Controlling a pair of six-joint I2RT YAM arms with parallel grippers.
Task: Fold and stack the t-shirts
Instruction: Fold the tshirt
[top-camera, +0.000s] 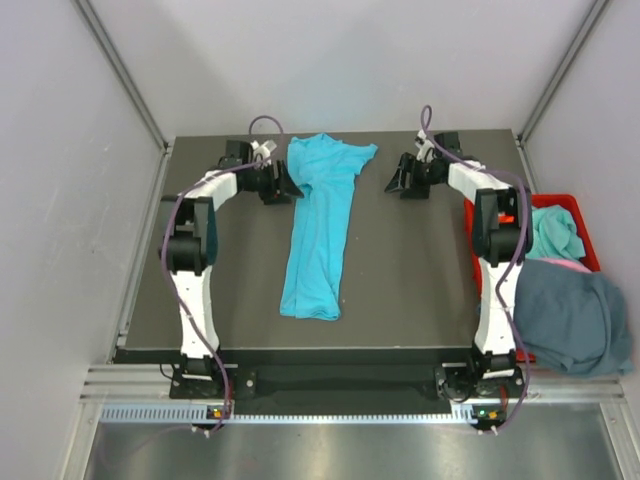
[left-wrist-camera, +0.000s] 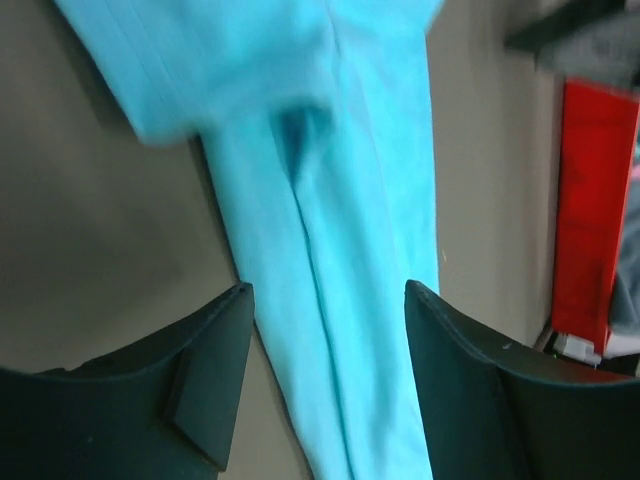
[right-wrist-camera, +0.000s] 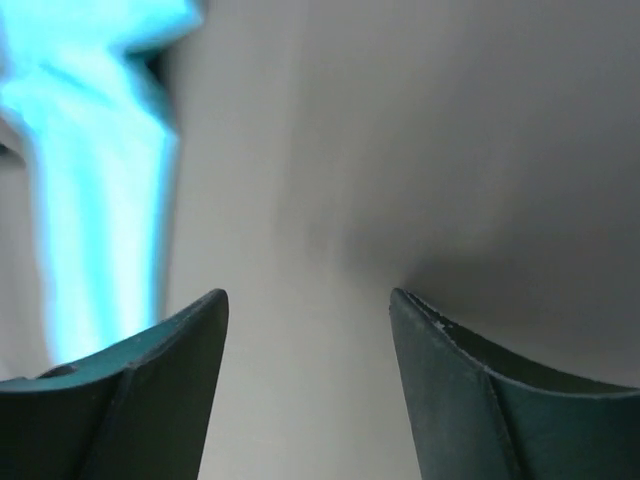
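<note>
A bright turquoise t-shirt (top-camera: 318, 225) lies folded into a long strip down the middle of the dark table (top-camera: 400, 290). It also shows in the left wrist view (left-wrist-camera: 340, 230) and blurred in the right wrist view (right-wrist-camera: 90, 170). My left gripper (top-camera: 290, 185) is open and empty at the shirt's far left edge, fingers (left-wrist-camera: 215, 370) above the cloth. My right gripper (top-camera: 392, 182) is open and empty over bare table, right of the shirt's far end. A slate blue-grey t-shirt (top-camera: 572, 312) hangs over the red bin (top-camera: 585, 215), with another turquoise shirt (top-camera: 556, 232) inside it.
The red bin stands off the table's right edge, also seen in the left wrist view (left-wrist-camera: 590, 210). A strip of pinkish cloth (top-camera: 566, 264) shows between the shirts in it. Grey walls close in the table at the back and both sides.
</note>
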